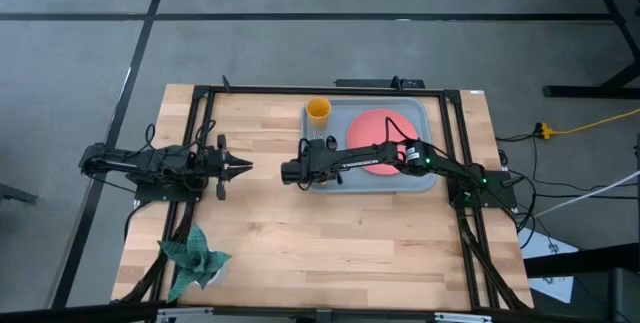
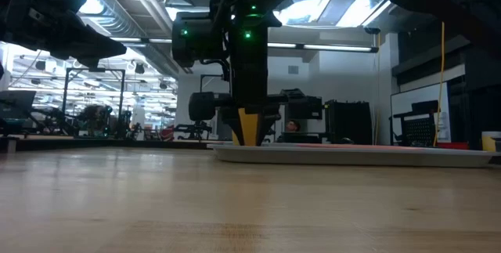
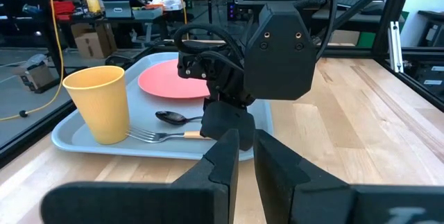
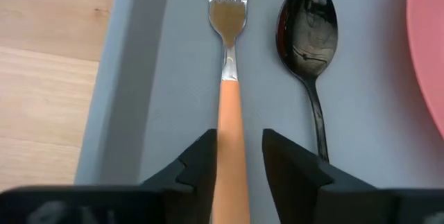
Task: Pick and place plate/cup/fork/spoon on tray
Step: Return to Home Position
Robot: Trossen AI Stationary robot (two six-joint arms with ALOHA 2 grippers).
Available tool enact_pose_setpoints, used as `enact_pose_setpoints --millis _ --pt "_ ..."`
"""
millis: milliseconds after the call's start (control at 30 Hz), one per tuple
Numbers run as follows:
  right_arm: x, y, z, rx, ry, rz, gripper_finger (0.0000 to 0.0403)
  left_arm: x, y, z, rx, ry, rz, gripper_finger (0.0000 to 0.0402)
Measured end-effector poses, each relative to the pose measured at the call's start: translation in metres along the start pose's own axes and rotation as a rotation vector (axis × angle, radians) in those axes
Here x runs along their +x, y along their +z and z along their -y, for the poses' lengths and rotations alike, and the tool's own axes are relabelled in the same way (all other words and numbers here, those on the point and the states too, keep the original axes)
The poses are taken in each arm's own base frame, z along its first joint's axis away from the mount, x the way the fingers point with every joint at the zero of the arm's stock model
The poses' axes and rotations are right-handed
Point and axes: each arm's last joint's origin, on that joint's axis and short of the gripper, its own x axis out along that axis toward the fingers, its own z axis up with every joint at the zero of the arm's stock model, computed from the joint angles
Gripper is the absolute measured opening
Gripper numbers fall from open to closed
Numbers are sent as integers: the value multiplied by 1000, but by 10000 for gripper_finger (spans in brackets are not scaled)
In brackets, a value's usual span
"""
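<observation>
The grey-blue tray (image 1: 428,179) lies at the table's far right of middle. On it are the coral plate (image 1: 385,129), the yellow cup (image 1: 318,112) upright at the far left corner, and the fork (image 4: 229,78) and the dark spoon (image 4: 306,33) side by side along the left wall. My right gripper (image 4: 239,139) points down over the fork's orange handle, slightly open, one finger on each side of it. My left gripper (image 1: 240,167) is shut and empty over the bare table, left of the tray. My right gripper straddles the fork's orange handle (image 4: 229,123) from above, fingers across it. The handle lies close to one finger (image 4: 201,158) with a gap to the other; I cannot tell whether it touches. The fork lies flat on the tray floor.
A green crumpled thing (image 1: 196,256) lies at the table's near left corner. A dark frame (image 1: 200,91) runs around the table top. Bare wood lies between the two arms and along the near side.
</observation>
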Motion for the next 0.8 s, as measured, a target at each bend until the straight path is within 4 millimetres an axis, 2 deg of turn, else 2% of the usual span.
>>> enact_pose_setpoints --millis 200,267,367,467,567,667,800 --pt "0 0 0 2 3 1 129 0 0 0 0 0 0 39" --pt "-6 0 -2 -6 15 2 129 0 0 0 0 0 0 39" --pt "-29 3 -4 -68 29 29 130 0 0 0 0 0 0 39" --pt "-67 2 -1 -194 42 50 130 0 0 0 0 0 0 39" --pt "-96 -10 12 -344 40 72 130 0 0 0 0 0 0 39" --pt "-115 -25 27 -435 -3 85 130 0 0 0 0 0 0 39" --pt "-128 -45 29 -507 29 107 130 0 0 0 0 0 1 39"
